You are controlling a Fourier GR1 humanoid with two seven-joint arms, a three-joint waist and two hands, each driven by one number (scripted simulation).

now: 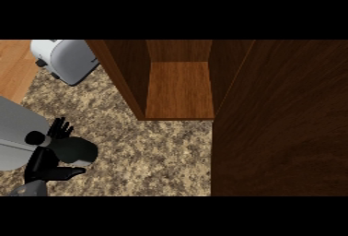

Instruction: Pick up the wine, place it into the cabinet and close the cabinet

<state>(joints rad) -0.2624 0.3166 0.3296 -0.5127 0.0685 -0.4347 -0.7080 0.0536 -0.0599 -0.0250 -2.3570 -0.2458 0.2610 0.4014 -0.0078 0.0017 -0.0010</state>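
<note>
The wine bottle (73, 150) shows as a dark rounded shape at the lower left of the speckled counter (156, 152). My left hand (42, 159) is right beside it, with straight fingers (60, 126) spread above the bottle and the thumb (68, 173) reaching out below it, so the hand is open around the bottle. The wooden cabinet (178, 87) stands open at the top centre with a bare shelf inside. Its dark door (282, 120) is swung out and fills the right side. My right hand does not show.
A white and grey toaster (65, 57) sits at the top left, close to the cabinet's left wall (125, 76). Beyond the counter's left edge lies a light wooden floor (14, 67). My grey left forearm (14, 133) covers the left edge.
</note>
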